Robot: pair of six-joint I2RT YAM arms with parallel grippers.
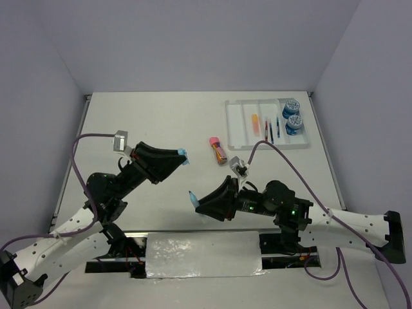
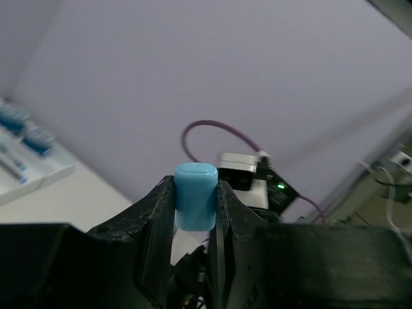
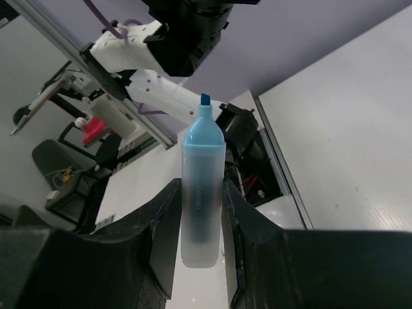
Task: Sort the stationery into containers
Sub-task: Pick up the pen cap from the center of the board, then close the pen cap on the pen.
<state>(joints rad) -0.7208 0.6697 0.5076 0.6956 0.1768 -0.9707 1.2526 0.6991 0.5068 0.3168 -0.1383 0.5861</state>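
Light-blue cap (image 2: 196, 209): pinched between the jaws of the left pincer (image 2: 195, 187), off the table (image 1: 161, 122).
Light-blue marker (image 3: 203, 151): uncapped, tip pointing away from the jaws. The right pincer (image 3: 201, 188) grips its barrel.
White tray (image 1: 237, 125): far right corner. It holds two blue rolls (image 1: 291, 106), pens (image 1: 270, 129) and an orange marker (image 1: 255, 122).
Pink-capped tube (image 1: 218, 149): lying on the table, just left of the tray.

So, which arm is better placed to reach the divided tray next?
Right, likely: the tray lies on its side; right gripper holds the uncapped highlighter, left gripper only its cap.
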